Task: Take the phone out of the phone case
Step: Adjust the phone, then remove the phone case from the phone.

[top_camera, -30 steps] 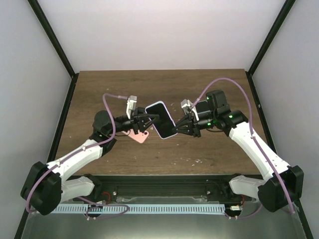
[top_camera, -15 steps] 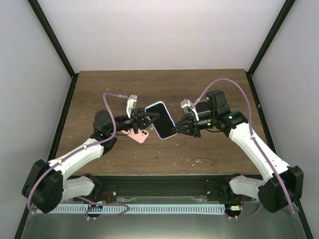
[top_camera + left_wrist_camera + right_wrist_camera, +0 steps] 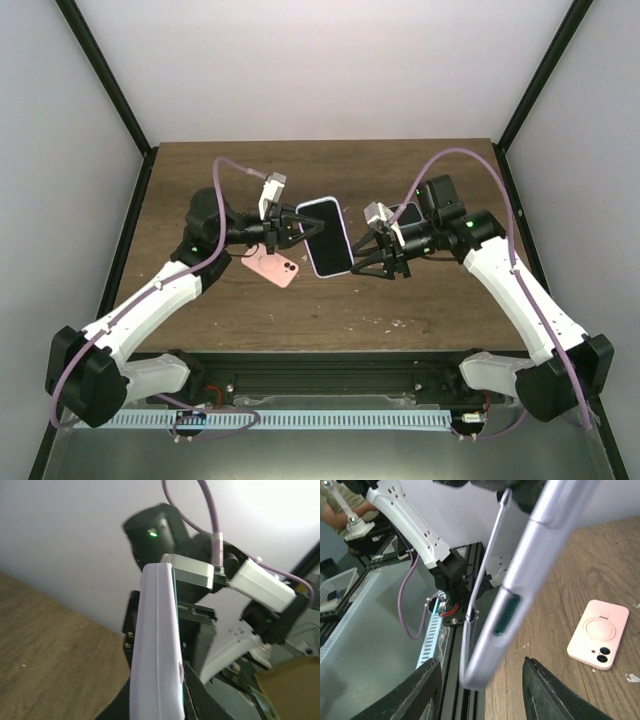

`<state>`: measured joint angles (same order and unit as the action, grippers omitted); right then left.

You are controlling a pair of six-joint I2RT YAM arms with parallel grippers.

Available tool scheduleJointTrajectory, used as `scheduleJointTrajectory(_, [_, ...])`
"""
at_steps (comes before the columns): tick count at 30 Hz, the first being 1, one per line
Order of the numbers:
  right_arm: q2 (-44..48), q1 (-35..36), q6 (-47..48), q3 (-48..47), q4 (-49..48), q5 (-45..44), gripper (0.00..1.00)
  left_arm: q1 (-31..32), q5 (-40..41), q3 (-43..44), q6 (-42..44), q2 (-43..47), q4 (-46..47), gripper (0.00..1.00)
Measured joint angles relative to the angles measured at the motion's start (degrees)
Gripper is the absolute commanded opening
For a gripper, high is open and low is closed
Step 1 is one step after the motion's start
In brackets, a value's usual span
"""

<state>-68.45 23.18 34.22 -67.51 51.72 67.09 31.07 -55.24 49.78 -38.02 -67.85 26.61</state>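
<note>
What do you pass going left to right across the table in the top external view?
pink case → phone → right gripper. The left gripper overlaps both the case and the phone, so it is left out.

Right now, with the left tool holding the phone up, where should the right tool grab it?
Take the phone by its free right long edge, coming in from the right with the right tool. It is a thin slab held aloft, and the left tool occupies the opposite edge.
</note>
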Motion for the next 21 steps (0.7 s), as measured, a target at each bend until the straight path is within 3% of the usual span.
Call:
scheduleJointTrajectory(5, [-2.01, 0.55, 10.82, -3.45, 9.64, -1.53, 0.39, -0.07, -6.29, 2.64, 0.42, -0.72, -3.08, 0.0])
scheduleJointTrajectory(10, [-1.7, 1.36, 14.67, -3.52, 13.05, -2.8, 0.36, -0.07, -10.03, 2.64, -0.39, -2.51, -3.45, 0.0])
scheduleJointTrajectory(21, [-2.01, 2.67, 16.13, -5.38, 15.17, -4.92, 0.64, -0.07, -12.52, 2.64, -1.38, -3.1, -3.15, 0.0])
